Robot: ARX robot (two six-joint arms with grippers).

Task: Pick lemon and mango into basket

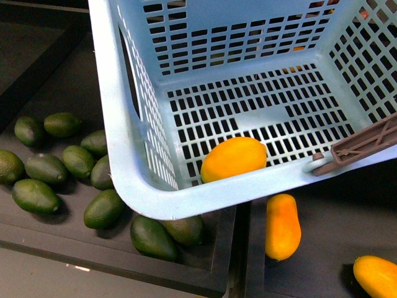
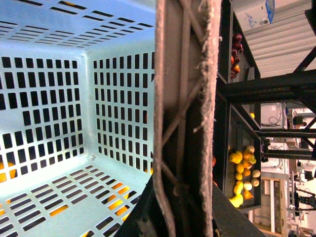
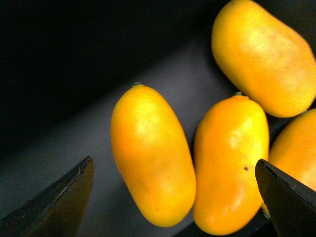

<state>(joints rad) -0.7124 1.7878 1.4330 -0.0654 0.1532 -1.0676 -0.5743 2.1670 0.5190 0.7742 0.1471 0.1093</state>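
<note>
Long yellow-orange mangoes [image 3: 153, 158] fill a black tray [image 3: 59, 148] under the right gripper's [image 3: 175, 197] parted jaws. The left gripper's [image 2: 163, 222] hold cannot be told.

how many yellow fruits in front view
3: the lemon inside the basket; a mango just outside its near rim; another fruit at bottom right. More may be hidden.

Lemon [image 1: 233, 159] lies in basket [image 1: 205, 200], against the front wall. Mango [image 1: 282, 226] lies on tray [image 1: 329, 230] before the basket. Avocados [image 1: 77, 161] lie left, some beneath the basket.
</note>
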